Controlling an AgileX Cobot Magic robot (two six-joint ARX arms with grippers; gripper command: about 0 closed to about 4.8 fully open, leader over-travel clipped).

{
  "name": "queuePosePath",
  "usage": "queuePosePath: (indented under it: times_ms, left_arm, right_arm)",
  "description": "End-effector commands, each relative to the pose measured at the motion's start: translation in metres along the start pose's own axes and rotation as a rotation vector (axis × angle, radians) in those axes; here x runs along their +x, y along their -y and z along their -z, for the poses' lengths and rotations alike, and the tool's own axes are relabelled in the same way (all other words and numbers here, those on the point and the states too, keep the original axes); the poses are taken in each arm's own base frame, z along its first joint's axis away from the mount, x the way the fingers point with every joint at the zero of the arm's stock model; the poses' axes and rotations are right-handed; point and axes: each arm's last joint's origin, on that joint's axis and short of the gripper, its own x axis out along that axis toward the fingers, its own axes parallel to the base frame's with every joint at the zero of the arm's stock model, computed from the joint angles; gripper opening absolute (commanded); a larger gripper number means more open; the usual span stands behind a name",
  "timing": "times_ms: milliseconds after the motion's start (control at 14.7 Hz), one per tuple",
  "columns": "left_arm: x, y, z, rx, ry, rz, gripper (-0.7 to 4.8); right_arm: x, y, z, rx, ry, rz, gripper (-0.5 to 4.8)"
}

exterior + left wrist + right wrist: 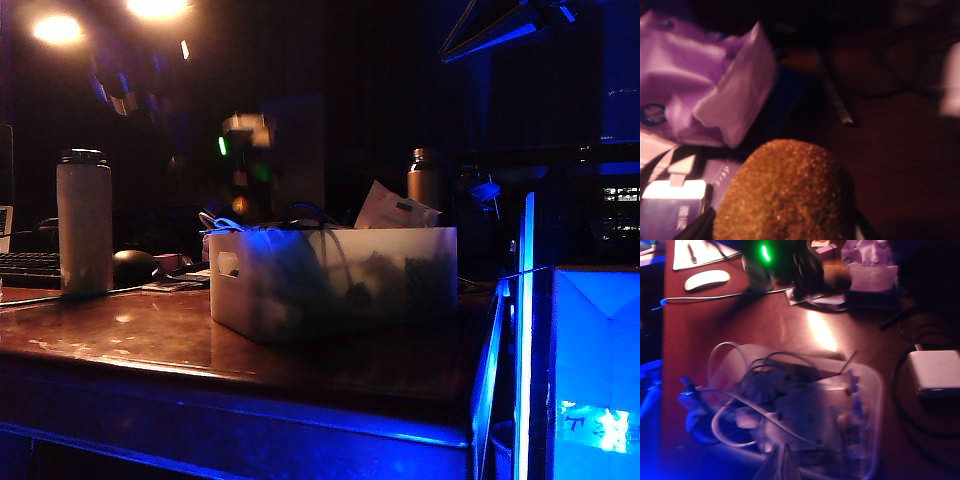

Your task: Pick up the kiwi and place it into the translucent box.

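The fuzzy brown kiwi (785, 192) fills the near part of the left wrist view, with my left gripper (782, 233) shut on it; a dark finger shows on either side. The right wrist view shows that same kiwi (836, 276) in the left gripper (826, 278), over the far part of the table beyond the box, under the arm's green light. The translucent box (330, 285) stands mid-table, full of cables and papers. My right gripper (781, 464) hangs over the box's rim (879, 400), its fingertips together and holding nothing.
A purple tissue pack (705, 85) and a small carton (672, 205) lie below the kiwi. A white bottle (84, 220), a dark mouse (135, 265) and a keyboard (28, 268) stand at the left. A blue-lit box (595, 370) is at the right. A white adapter (935, 371) lies beside the box.
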Motion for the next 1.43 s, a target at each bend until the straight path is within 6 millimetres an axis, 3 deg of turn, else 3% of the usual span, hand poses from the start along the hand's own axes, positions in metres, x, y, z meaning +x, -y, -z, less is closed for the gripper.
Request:
queuePosePath:
  times_ms: [68,272,408,679,1019,1291,1427]
  left_arm:
    - [-0.049,0.003,-0.025,-0.004,0.024,0.163,3.35]
    - [-0.092,0.011,-0.035,-0.028,0.010,0.428,3.35]
    - [-0.106,0.019,-0.033,-0.051,-0.052,0.526,3.35]
    - [-0.106,0.042,-0.027,-0.045,-0.153,0.581,3.35]
    - [-0.107,0.092,-0.027,0.063,-0.214,0.662,3.37]
    - [-0.109,0.100,-0.024,0.086,-0.271,0.625,3.43]
    - [-0.108,0.098,-0.022,0.106,-0.301,0.535,4.79]
  right_arm:
    - [-0.001,-0.004,0.001,0.019,-0.013,-0.085,-0.01]
    - [-0.004,-0.007,0.009,0.051,-0.080,-0.107,-0.01]
    - [-0.007,-0.010,0.014,0.002,-0.129,-0.118,-0.01]
    - [-0.008,-0.007,0.019,-0.033,-0.212,-0.002,-0.01]
    - [-0.008,-0.007,0.021,-0.050,-0.237,0.010,-0.01]
    - [-0.008,-0.007,0.021,-0.050,-0.237,0.010,-0.01]
    - [-0.008,-0.007,0.021,-0.049,-0.237,0.010,-0.01]
